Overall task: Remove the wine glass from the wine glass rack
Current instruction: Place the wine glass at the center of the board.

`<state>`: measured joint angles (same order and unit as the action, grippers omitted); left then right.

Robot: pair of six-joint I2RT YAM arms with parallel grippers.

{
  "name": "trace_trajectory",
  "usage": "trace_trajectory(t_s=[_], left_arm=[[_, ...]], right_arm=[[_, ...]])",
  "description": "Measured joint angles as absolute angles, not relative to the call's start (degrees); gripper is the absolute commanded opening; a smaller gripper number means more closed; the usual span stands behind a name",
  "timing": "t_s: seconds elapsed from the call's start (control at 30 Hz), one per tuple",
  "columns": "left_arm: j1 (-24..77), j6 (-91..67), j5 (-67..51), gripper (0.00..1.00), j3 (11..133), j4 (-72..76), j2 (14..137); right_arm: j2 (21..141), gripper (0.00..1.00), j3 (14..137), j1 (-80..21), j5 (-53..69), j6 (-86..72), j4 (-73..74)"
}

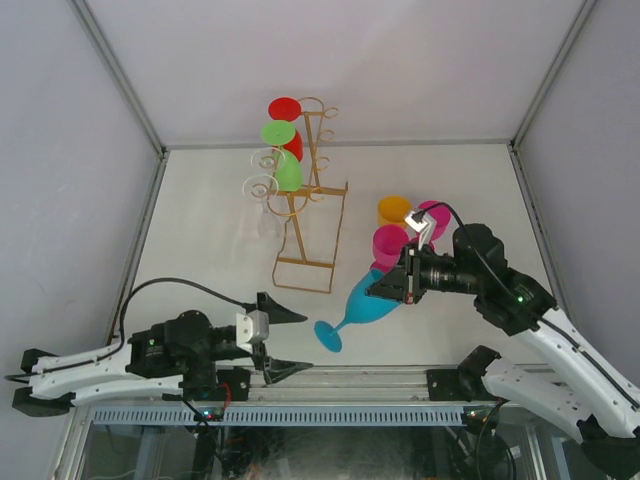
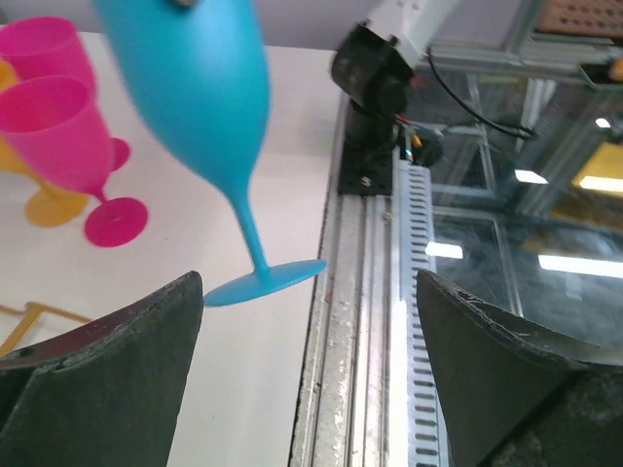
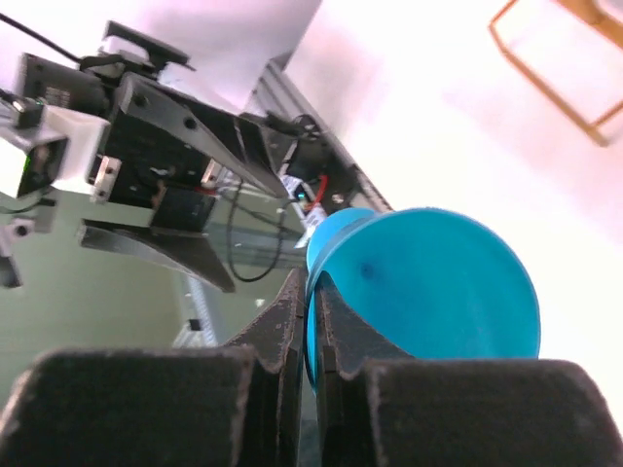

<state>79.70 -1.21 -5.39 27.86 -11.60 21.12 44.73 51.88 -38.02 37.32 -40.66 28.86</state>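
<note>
Wine glass (image 1: 372,305), matte blue, flared rim pinched by right claw (image 3: 313,302)

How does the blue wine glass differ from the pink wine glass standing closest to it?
The blue wine glass is tilted; the pink wine glass stands upright. The right gripper pinches the blue glass's rim; nothing holds the pink one. Both are opaque and stemmed, with round feet.

One pink glass (image 1: 388,244), a second pink glass (image 1: 434,214) and an orange glass (image 1: 393,209) stand close together on the white table (image 1: 200,240). A metal rail (image 1: 350,378) runs along its near edge.
</note>
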Motion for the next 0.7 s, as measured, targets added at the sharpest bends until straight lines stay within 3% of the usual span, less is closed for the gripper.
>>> trace_trajectory(t_s=[0.07, 0.3, 0.7], left_arm=[[79.7, -2.7, -1.8, 1.0, 27.9, -11.2, 20.2], [79.7, -8.9, 10.7, 1.0, 27.7, -10.6, 18.9], [79.7, -16.8, 20.8, 1.0, 27.7, -11.1, 18.3]], right_arm=[[43.2, 0.0, 52.9, -39.9, 31.8, -38.4, 32.1], [39.3, 0.0, 55.3, -46.8, 11.6, -32.7, 44.4], [42.1, 0.0, 56.4, -47.0, -19.2, -32.9, 57.9]])
